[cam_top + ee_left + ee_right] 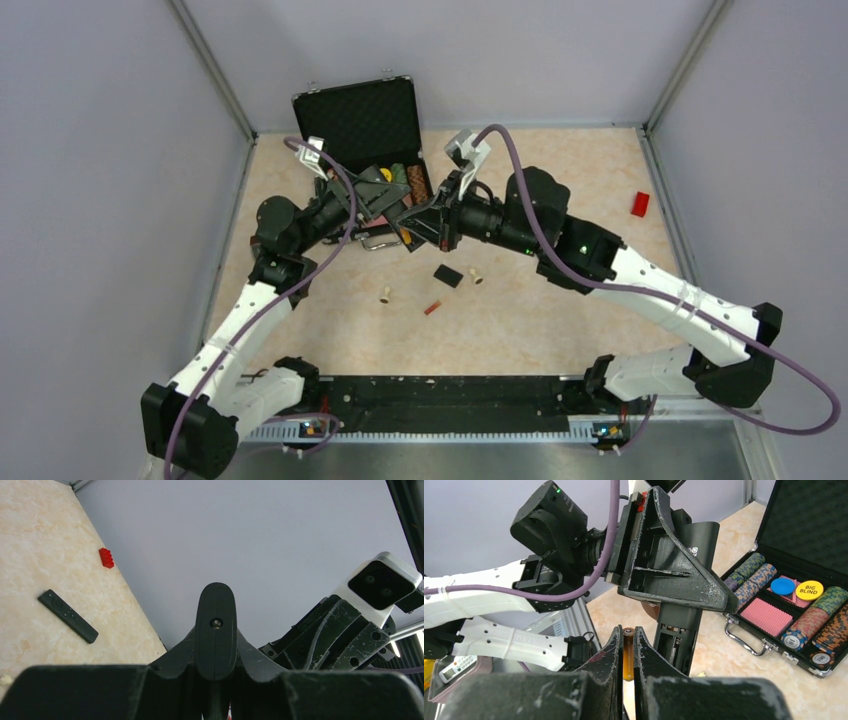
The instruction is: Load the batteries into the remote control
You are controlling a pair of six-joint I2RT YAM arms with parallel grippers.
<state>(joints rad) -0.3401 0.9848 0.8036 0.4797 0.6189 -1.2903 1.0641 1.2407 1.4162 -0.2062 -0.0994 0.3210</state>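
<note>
My left gripper [383,203] is shut on the remote control [700,540], a black bar held upright off the table. Its open battery bay [675,639] with springs faces the right wrist camera. In the left wrist view the bar's rounded black end [216,615] sits between my left gripper's [216,647] jaws. My right gripper [626,630] is shut on one red-orange battery [628,655], just left of the open bay and apart from it. The second battery [433,307] lies on the table. The small black back cover [447,275] lies just beyond it.
An open black case [365,125] of poker chips [809,622] stands right behind both grippers. Two cream pegs [385,294] [477,275] lie by the cover. A red block [640,203] is at the right. A second slim black bar with small buttons [67,616] lies on the table.
</note>
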